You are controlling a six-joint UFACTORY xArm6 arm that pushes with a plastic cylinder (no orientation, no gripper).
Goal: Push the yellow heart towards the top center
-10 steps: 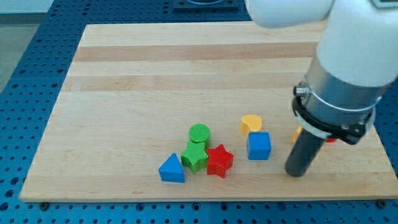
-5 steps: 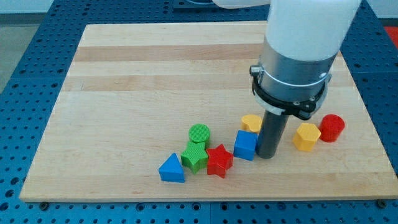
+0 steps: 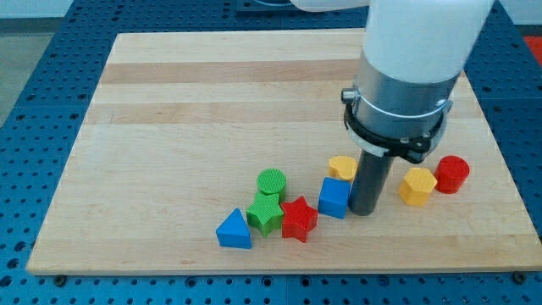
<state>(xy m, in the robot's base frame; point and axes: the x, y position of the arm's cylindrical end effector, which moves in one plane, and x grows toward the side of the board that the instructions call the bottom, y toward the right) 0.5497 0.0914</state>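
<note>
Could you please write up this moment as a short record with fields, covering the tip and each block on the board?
tip: my tip rests on the wooden board, at the blue cube's right side
target: yellow heart, just left of the rod, above the blue cube
right pair: yellow hexagon beside red cylinder
left cluster: green cylinder, green star, red star, blue triangle

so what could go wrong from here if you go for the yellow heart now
My tip sits right of the blue cube and below-right of the yellow heart, so a push from here would likely send the heart left, not to the top center. The cube touches the heart and may get dragged along. Swinging around could also clip the yellow hexagon.
</note>
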